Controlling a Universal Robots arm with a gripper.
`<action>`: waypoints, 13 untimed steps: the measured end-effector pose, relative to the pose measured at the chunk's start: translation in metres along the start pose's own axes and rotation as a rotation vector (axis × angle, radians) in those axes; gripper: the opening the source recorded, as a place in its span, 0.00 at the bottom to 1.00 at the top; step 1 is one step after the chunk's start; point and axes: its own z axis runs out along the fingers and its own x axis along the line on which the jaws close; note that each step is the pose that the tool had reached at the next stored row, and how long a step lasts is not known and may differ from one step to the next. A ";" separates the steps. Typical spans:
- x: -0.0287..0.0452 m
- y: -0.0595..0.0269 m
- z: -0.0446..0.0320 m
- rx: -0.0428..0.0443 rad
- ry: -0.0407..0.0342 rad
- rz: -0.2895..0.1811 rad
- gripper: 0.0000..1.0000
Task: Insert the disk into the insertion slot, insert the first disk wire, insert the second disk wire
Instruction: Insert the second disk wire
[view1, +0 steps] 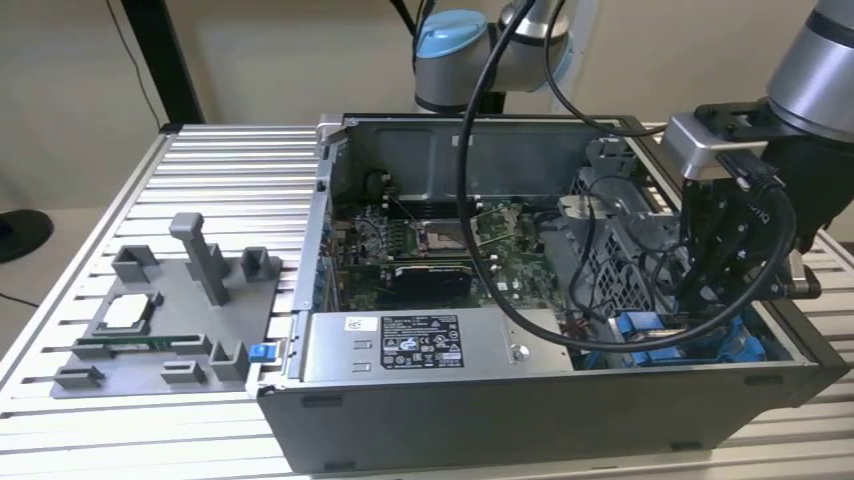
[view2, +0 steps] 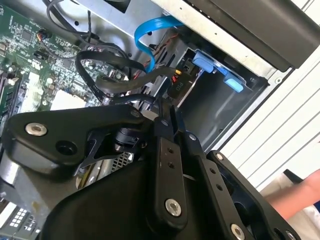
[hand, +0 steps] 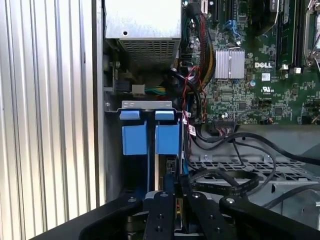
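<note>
An open desktop computer case (view1: 534, 400) lies on its side on a slatted aluminium worktop (view1: 214, 180), with the motherboard (view1: 427, 245) exposed in the middle and the grey power supply box (view1: 427, 345) along the case's front wall. The robot arm reaches down into the case's corner at the exterior view's right, where its black gripper (view1: 714, 290) hangs just above the insertion slot (view1: 667, 335), a grey metal bay with bright blue plastic clips. In the first wrist view the gripper (hand: 175, 187) sits directly in line with the insertion slot (hand: 148, 130), its fingertips drawn close together on what looks like a thin dark connector, though I cannot tell for sure whether they grip it. In the second wrist view the gripper (view2: 167, 107) points at a black wire plug (view2: 176, 85) beside the bay's blue clips (view2: 215, 67), with a light blue ribbon cable (view2: 150, 30) looping nearby. A grey parts fixture (view1: 167, 320) rests near the worktop's front corner at the exterior view's left.
</note>
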 end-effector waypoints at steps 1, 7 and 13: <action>0.0000 -0.0003 0.0002 0.0000 -0.0006 0.000 0.00; 0.0004 -0.0006 0.0024 0.0000 -0.0015 0.000 0.00; 0.0005 -0.0006 0.0054 0.0001 -0.0014 0.000 0.00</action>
